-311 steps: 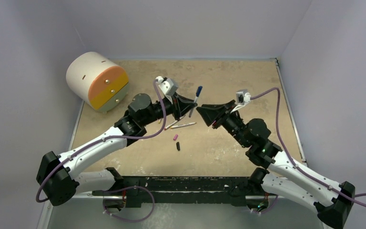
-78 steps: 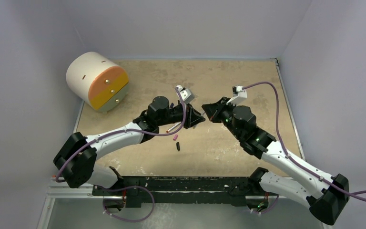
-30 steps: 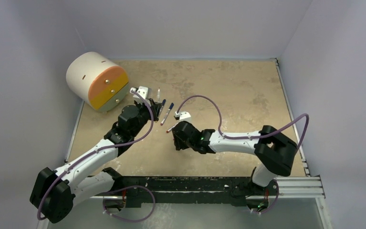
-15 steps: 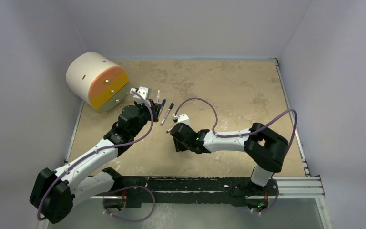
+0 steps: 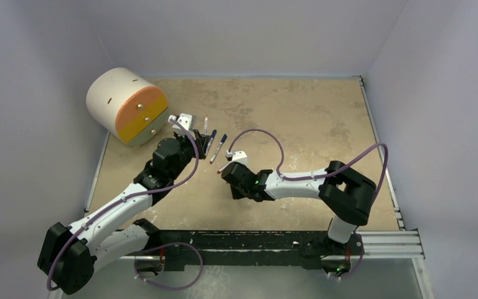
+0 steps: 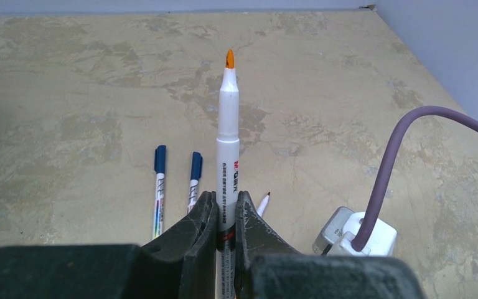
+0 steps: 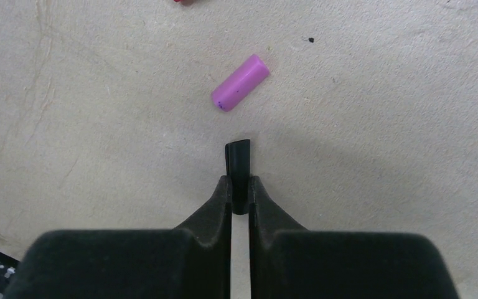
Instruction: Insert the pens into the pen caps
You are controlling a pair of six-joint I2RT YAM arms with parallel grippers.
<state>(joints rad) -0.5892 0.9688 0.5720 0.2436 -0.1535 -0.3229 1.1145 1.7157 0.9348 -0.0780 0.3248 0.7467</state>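
Right pincer (image 7: 239, 182) above mottled tan tabletop (image 7: 398, 112)

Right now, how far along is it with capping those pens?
Two blue-capped pens look done. In hand: the left gripper holds an orange-tipped pen, and the right gripper pinches a black cap. Left: join those, then probably fit the red-tipped pen into the pink cap.

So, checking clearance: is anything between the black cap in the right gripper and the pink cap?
No: the right wrist view shows only bare table between black cap and pink cap.
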